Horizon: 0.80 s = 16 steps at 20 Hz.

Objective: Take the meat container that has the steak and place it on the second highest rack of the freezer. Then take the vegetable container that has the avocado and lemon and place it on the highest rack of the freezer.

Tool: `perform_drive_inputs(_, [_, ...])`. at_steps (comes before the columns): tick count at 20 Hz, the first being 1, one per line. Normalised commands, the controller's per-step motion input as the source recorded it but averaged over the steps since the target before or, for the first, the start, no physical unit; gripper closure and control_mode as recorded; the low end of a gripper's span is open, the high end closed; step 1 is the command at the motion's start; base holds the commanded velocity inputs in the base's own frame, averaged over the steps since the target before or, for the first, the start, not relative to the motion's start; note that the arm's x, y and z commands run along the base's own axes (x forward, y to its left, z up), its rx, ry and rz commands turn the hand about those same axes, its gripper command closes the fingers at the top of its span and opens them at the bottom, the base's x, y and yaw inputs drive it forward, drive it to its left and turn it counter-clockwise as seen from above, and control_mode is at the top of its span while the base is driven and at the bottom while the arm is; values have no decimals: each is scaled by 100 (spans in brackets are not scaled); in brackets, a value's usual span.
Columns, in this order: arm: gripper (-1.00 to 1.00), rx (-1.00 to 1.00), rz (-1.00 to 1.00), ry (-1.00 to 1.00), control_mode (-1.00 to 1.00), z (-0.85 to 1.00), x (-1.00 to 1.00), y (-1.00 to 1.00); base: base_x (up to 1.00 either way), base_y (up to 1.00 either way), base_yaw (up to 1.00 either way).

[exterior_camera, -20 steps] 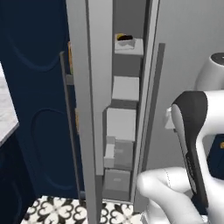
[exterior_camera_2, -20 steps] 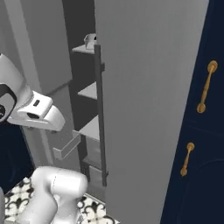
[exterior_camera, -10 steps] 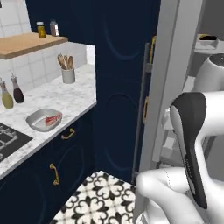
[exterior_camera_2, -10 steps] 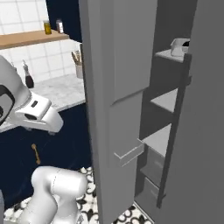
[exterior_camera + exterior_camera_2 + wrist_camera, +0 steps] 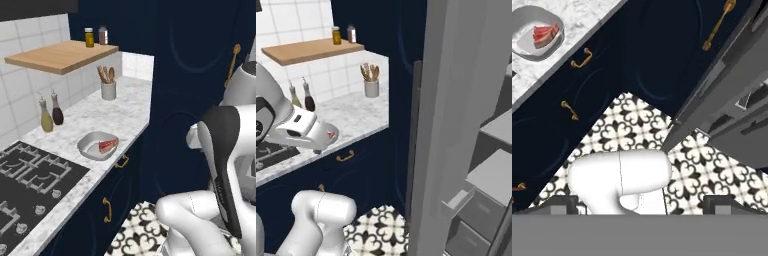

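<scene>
A grey meat container (image 5: 95, 146) sits on the marble counter by the stove, with the red steak (image 5: 108, 145) lying in it. The hand view has the same container (image 5: 532, 37) and steak (image 5: 546, 35) at its top left, far off. My gripper (image 5: 642, 204) hangs over the patterned floor, open, its tips wide apart with nothing between them. The freezer (image 5: 456, 125) stands open at the right, its grey door and bar handle (image 5: 414, 130) toward me. Light-grey shelf boards (image 5: 498, 127) show inside; which rack each is I cannot tell. The avocado and lemon are out of view.
Navy cabinets with gold handles (image 5: 106, 210) run under the counter (image 5: 120, 112). A black stove (image 5: 30, 185) lies at the left. Oil bottles (image 5: 51, 114), a utensil pot (image 5: 108, 89) and a wooden shelf (image 5: 62, 54) stand along the tiled wall. Freezer drawers (image 5: 481, 215) show low.
The whole picture has swung from the freezer's inside toward the counter and stove: the base has turned. The meat container is now nearer the middle of the left base view.
</scene>
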Motion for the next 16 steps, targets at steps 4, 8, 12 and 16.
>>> perform_drive_inputs(4, [-100, 0, 0, 0, 100, 0, 0, 0, 56, 58, -32])
perform_drive_inputs(8, [-100, 5, -19, 0, -100, -26, 19, 34, 3, 16, -7])
perform_drive_inputs(12, [-100, 14, -21, 1, -100, -68, 78, 36, 0, 0, 0])
perform_drive_inputs(16, [-100, 5, -17, 4, -100, -87, 97, 72, 0, 0, 0])
